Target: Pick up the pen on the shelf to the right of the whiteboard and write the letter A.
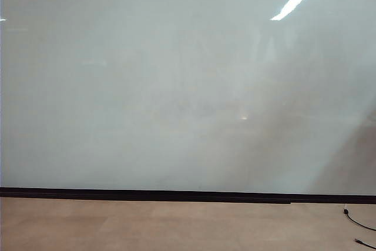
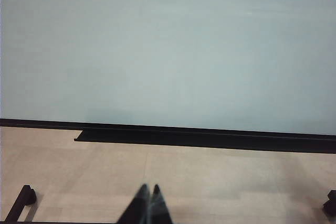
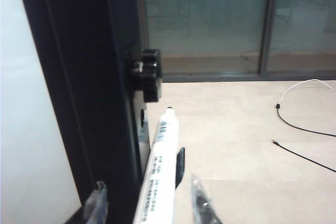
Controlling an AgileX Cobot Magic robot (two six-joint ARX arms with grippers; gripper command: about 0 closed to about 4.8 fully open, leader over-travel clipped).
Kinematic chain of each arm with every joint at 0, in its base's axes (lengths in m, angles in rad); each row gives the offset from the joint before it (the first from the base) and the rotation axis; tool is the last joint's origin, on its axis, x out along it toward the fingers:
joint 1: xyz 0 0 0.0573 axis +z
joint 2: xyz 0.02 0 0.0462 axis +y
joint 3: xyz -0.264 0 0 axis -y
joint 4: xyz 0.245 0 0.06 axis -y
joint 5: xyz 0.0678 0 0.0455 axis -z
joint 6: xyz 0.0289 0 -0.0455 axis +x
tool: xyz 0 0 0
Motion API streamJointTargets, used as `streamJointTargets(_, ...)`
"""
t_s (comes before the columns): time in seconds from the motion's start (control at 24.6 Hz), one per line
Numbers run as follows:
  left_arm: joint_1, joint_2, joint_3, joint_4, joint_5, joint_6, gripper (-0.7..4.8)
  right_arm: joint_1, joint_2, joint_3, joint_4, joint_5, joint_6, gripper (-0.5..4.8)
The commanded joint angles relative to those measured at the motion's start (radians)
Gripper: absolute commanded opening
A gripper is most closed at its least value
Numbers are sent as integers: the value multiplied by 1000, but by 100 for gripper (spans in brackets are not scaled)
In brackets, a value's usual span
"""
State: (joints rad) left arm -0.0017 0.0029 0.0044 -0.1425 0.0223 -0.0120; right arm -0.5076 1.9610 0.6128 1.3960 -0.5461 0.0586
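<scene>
Faced a very large glossy pale whiteboard filling most of the exterior view, bare of any stroke, with a black strip along its lower edge and tan floor below; carried a bright streak of reflected ceiling light near its upper right; showed neither arm in that view, only a thin black cable on the floor at the lower right.

Hung the left gripper low over the floor before the board's lower edge, fingertips pressed together, holding nothing; showed a long black ledge under the board and dark feet of a stand at the picture's edges.

Sat the right gripper beside the board's black side frame, close to a black knob on that frame; stood the translucent fingers apart on either side of the pen; could not tell whether they pinched the barrel or merely flanked it; lay the pen, white with a dark printed label, between them and along the frame, its tip pointing toward the knob; showed glass doors and loose cables on the floor beyond.
</scene>
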Motion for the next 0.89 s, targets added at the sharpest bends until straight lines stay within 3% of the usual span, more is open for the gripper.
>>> streamJointTargets(0.04,0,0,2,8,0,4,-5,0,-4,4,19,-7,1,206)
streamJointTargets(0.45,0,0,2,8,0,4,-4,0,-4,8,20,-7,1,206)
streamJointTargets(0.53,0,0,2,8,0,4,-4,0,-4,8,20,-8,1,157)
streamJointTargets(0.61,0,0,2,8,0,4,-5,0,-4,8,20,-19,1,28)
streamJointTargets(0.65,0,0,2,8,0,4,-4,0,-5,8,20,-31,1,-5)
streamJointTargets(0.89,0,0,2,8,0,4,-5,3,-19,0,20,-22,15,-5)
